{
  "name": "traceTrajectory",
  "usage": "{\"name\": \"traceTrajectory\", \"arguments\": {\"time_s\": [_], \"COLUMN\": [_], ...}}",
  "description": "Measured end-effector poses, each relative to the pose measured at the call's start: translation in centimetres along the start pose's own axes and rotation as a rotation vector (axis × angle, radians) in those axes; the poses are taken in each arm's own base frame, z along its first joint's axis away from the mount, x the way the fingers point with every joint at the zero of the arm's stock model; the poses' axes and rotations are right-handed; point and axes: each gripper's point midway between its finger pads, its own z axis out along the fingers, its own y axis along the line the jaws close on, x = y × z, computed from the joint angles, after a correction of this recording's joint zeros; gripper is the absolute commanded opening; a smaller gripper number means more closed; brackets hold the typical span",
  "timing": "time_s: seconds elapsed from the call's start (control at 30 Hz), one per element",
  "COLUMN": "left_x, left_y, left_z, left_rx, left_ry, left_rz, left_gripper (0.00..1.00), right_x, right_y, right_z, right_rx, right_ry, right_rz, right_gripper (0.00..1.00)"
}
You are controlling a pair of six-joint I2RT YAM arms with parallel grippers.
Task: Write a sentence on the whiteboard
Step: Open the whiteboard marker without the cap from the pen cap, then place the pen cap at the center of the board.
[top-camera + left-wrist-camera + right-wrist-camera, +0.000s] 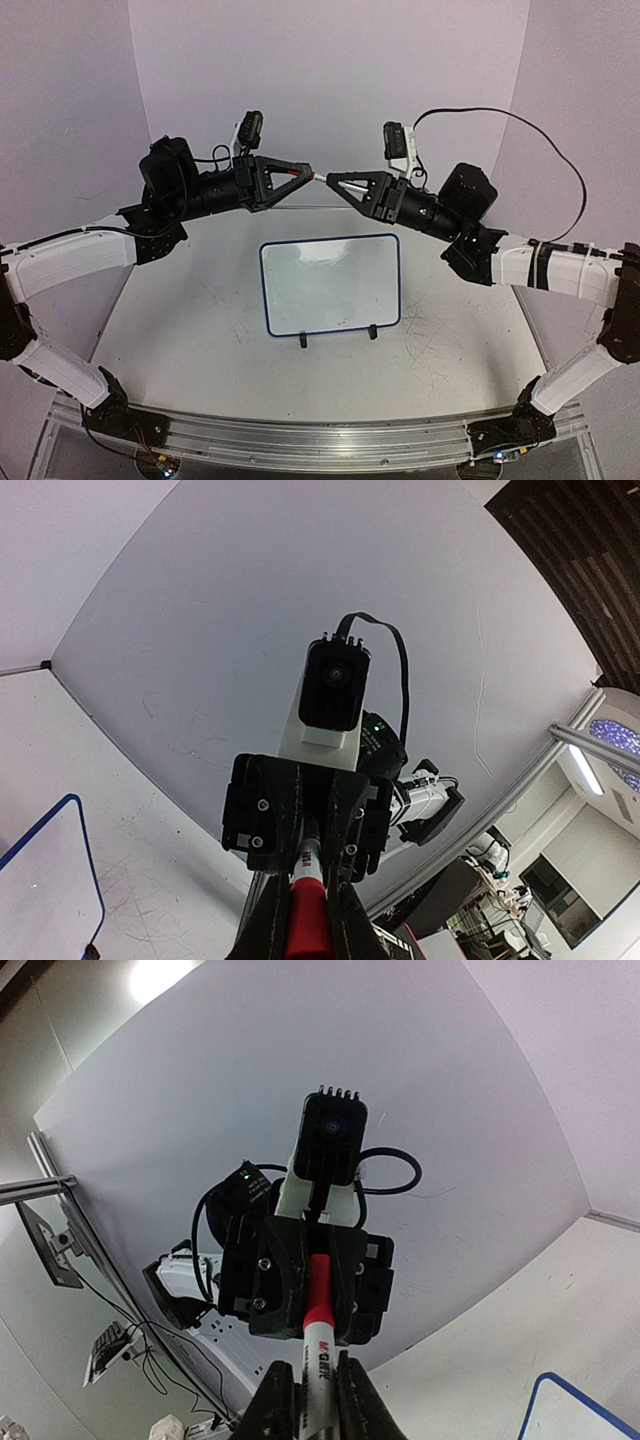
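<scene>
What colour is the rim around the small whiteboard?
The whiteboard has a thin dark blue rim, clearest in the top external view.

surface: scuffed white table (180, 340) | on it: whiteboard (330, 285), mid-table, resting on two black feet (304, 341)

Pale lilac panels (330, 60) wall in the scuffed white tabletop (190, 330) (grey scratches all over); an aluminium rail (300, 440) edges its near side.

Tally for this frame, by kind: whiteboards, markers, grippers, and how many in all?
whiteboard: 1
marker: 1, gripped at both ends
grippers: 2, left gripper and right gripper
Total: 4
</scene>
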Motion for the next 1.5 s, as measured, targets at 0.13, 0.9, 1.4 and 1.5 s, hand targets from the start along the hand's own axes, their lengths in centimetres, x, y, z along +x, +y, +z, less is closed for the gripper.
{"name": "traceTrajectory", "arguments": {"time_s": [0.13,0.9,1.4,1.5], "left_x": [0.0,-9.0,8.5,12.5], "left_y": [0.0,3.4,23.7,25.4], "left_z": [0.0,-13.3,-24.7,-25.6], "left_rx": [-0.001,-0.276,-1.108,-1.123], "left_ry": [0.000,-0.320,-0.074,-0.010], "left_rz": [0.000,0.066,-0.305,-0.383], "left_gripper": [0.00,0.00,0.00,0.00], "right_x": [0.0,-5.7,-5.5,-5.0], "right_y": [-0.2,-2.2,-7.3,-8.1], "right_z": [0.1,-15.3,-22.6,-22.3], "right_rx": [0.001,0.377,0.930,0.942], "right_ry": [-0.004,-0.201,-0.193,-0.146], "right_rz": [0.006,-0.190,-0.334,-0.333], "right_gripper": [0.00,0.00,0.00,0.00]}}
